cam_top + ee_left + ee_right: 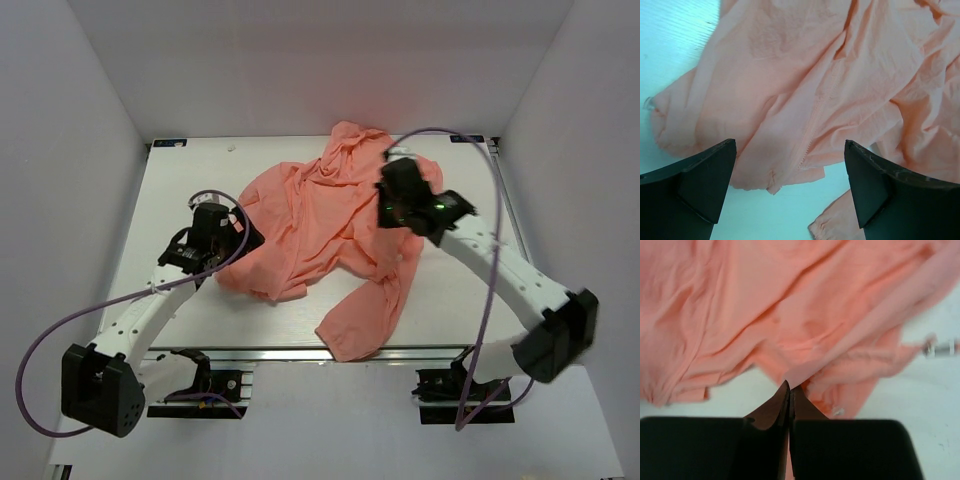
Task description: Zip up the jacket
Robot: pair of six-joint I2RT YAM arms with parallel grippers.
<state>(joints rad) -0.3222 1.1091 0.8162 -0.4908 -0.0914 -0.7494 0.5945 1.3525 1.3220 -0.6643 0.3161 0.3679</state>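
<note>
From above, the jacket (320,230) lies crumpled on the table (180,180), my arms flanking it, I judge to spread it; left wrist: the left gripper (790,145) gapes wide over a hem, holding nothing; right wrist: the right gripper (789,388) pinches a fold, seemingly to tug it flat

White table (190,170), flat, finished along the near edge with a metal rail (300,353). Bears a salmon-pink jacket (320,220), crumpled and wrinkled across the middle and right (a line of zipper teeth (807,145) showing along one loose edge). Nears the far edge with its bunched upper part. Trails one sleeve (365,320) toward the near edge, its end lapping onto the rail.
</note>
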